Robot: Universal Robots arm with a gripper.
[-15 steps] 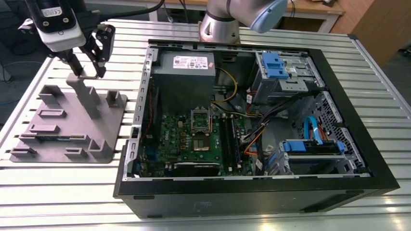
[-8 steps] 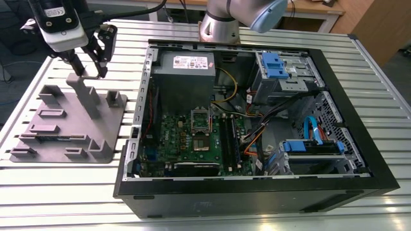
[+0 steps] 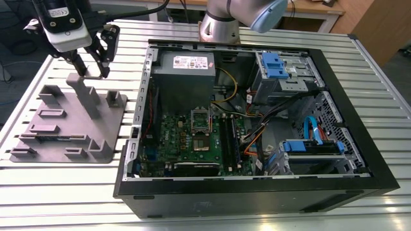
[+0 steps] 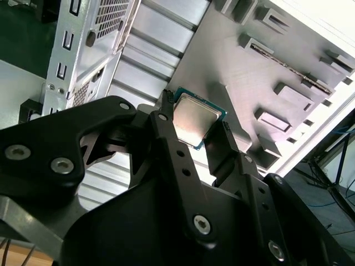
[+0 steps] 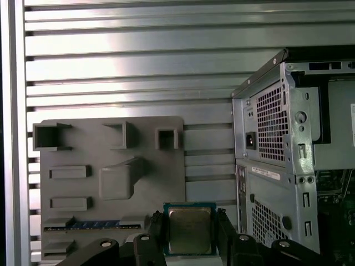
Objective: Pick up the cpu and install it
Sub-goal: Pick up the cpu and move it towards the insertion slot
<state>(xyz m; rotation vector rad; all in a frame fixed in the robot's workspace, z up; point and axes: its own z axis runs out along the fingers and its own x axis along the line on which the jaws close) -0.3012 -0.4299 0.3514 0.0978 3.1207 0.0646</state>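
Cpu (image 5: 189, 231) hangs clamped by its edges in the gripper (image 3: 92, 72) above the grey tray (image 3: 96, 130), well apart from the motherboard socket (image 3: 200, 120); such a slim edge hold could let the chip slip or tilt and seat crooked.

Gripper (image 4: 194, 117) is showing matte black linkages (image 4: 166, 166) dotted with silver screws (image 4: 201, 224); a white-grey housing (image 3: 61, 24) is topping it. Silver arm (image 3: 220, 26) is wearing pale blue cap (image 3: 268, 14); black cable (image 3: 132, 10) trailing.

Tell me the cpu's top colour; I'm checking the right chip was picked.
Silvery-grey, with a greenish-blue rim; the cpu shows best in the first wrist view.
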